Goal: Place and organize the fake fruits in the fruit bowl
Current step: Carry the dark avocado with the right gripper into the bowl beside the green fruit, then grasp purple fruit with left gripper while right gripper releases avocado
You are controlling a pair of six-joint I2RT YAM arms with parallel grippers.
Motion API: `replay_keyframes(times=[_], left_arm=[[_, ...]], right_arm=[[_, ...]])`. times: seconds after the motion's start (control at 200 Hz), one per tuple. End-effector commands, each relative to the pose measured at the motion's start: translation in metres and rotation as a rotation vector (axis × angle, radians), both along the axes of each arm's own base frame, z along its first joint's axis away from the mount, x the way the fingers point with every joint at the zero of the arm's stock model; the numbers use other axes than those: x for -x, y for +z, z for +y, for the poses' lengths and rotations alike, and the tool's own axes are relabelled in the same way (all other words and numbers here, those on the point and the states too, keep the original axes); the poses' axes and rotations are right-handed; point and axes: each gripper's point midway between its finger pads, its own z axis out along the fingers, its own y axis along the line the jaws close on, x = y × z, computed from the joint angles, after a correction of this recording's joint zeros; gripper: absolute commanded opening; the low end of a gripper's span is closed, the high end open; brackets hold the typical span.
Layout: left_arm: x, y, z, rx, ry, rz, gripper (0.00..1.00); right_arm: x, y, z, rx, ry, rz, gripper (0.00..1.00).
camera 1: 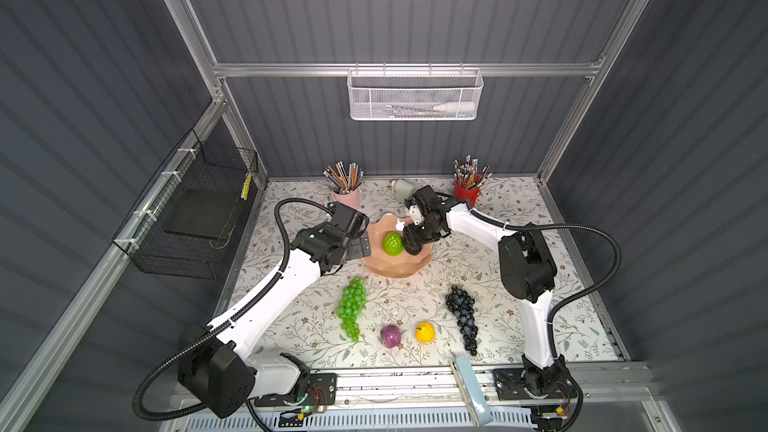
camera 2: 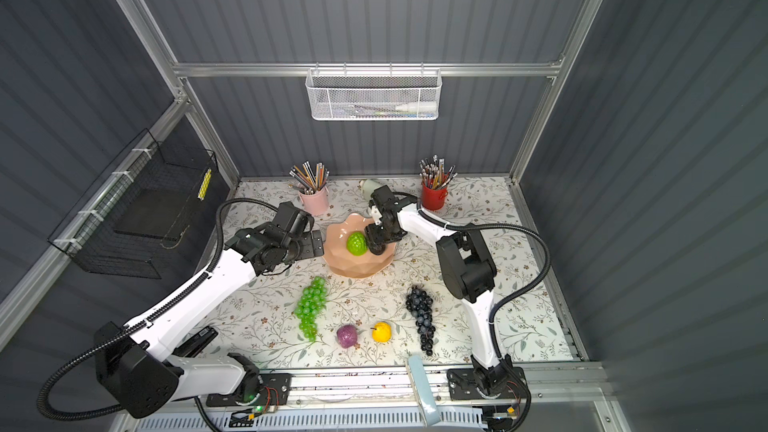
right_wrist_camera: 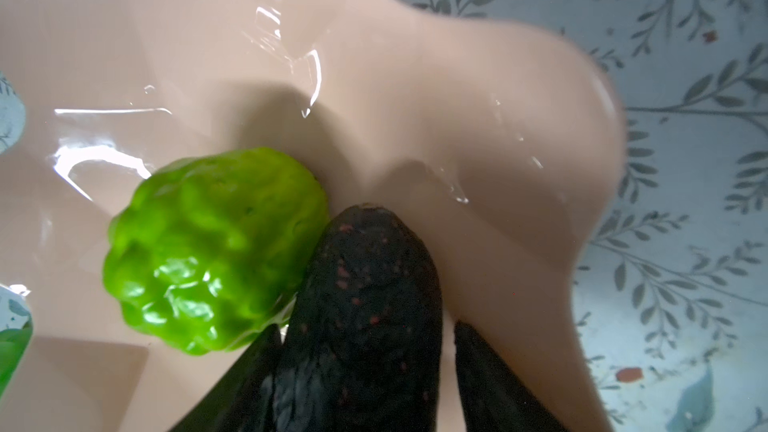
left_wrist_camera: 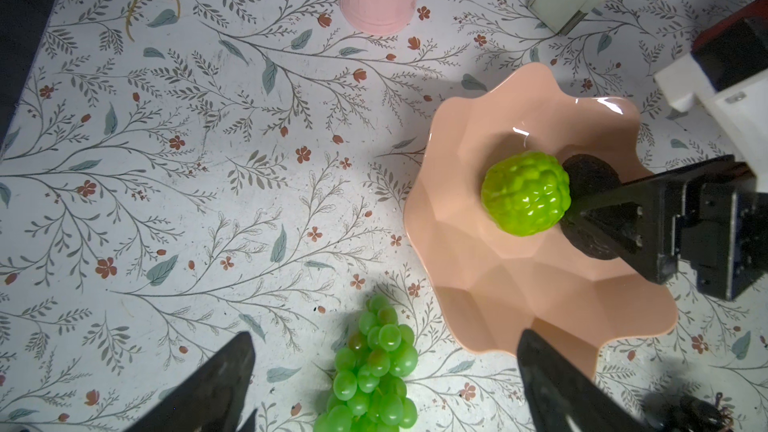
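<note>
Right pincer [right_wrist_camera: 365, 334] reaches down into the bowl [right_wrist_camera: 478, 97], its two black fingers on either side of the avocado [right_wrist_camera: 365, 268]. Its jaws stand apart. In the right wrist view a sliver of pink bowl shows between one finger and the fruit. The other finger lies close along the fruit, and contact there is unclear.

The avocado rests on the bowl's floor, touching the lime ball [right_wrist_camera: 216, 251]. Its long axis runs in line with the fingers, narrow end pointing away from the wrist. Judging from that, the pincer should back out along that same line, because a sideways exit could nudge the avocado or roll the ball.

Left pincer [left_wrist_camera: 384, 336] hovers wide open and empty just beside the bowl, above the upper end of the green grapes [camera 1: 352, 305], so it looks the nearer one for that bunch. The dark grapes [camera 1: 461, 313] lie on the right arm's side. Both bunches stretch lengthwise from the bowl toward the near edge of the table [camera 1: 540, 284]. Between their lower ends sit the purple ball [camera 1: 391, 336] and the yellow fruit [camera 1: 425, 331], near each other but not touching.

The avocado is matte, dark and pebbled, with reddish flecks. The lime ball is glossy and knobbly. The bowl is shiny peach-pink with faceted sides and a scalloped rim. The grapes are clusters of smooth round beads. The table is flat, with a leafy floral print.
</note>
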Motion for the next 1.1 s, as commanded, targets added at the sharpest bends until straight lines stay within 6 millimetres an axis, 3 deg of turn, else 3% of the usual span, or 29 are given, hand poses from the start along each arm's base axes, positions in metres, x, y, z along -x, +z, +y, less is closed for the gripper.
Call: replay_keyframes(times=[0.0, 0.18, 0.31, 0.49, 0.62, 0.855, 0.976, 1.096], left_arm=[[0.007, 0.003, 0.007, -0.020, 0.010, 0.016, 0.99], [0.011, 0.003, -0.002, -0.030, -0.083, 0.058, 0.99], [0.026, -0.020, -0.024, 0.025, -0.197, 0.187, 0.98], [0.057, -0.045, -0.060, 0.114, -0.362, 0.360, 0.94], [0.098, -0.056, -0.089, 0.078, -0.486, 0.441, 0.95], [0.167, -0.099, -0.115, 0.096, -0.532, 0.590, 0.97], [0.188, -0.118, -0.118, 0.033, -0.548, 0.644, 0.96], [0.196, -0.131, -0.116, -0.041, -0.545, 0.673, 0.95]], right_arm=[[-0.001, 0.020, 0.003, -0.013, 0.014, -0.030, 0.69], [-0.003, 0.051, -0.001, -0.006, 0.021, -0.067, 0.69], [0.000, 0.071, -0.010, -0.004, 0.020, -0.134, 0.70], [0.018, 0.103, -0.019, -0.057, 0.009, -0.198, 0.70], [0.036, 0.121, -0.029, -0.096, -0.013, -0.253, 0.70], [0.058, 0.102, -0.040, -0.131, -0.048, -0.234, 0.71], [0.061, 0.092, -0.035, -0.156, -0.054, -0.208, 0.71], [0.061, 0.089, -0.028, -0.171, -0.045, -0.201, 0.71]])
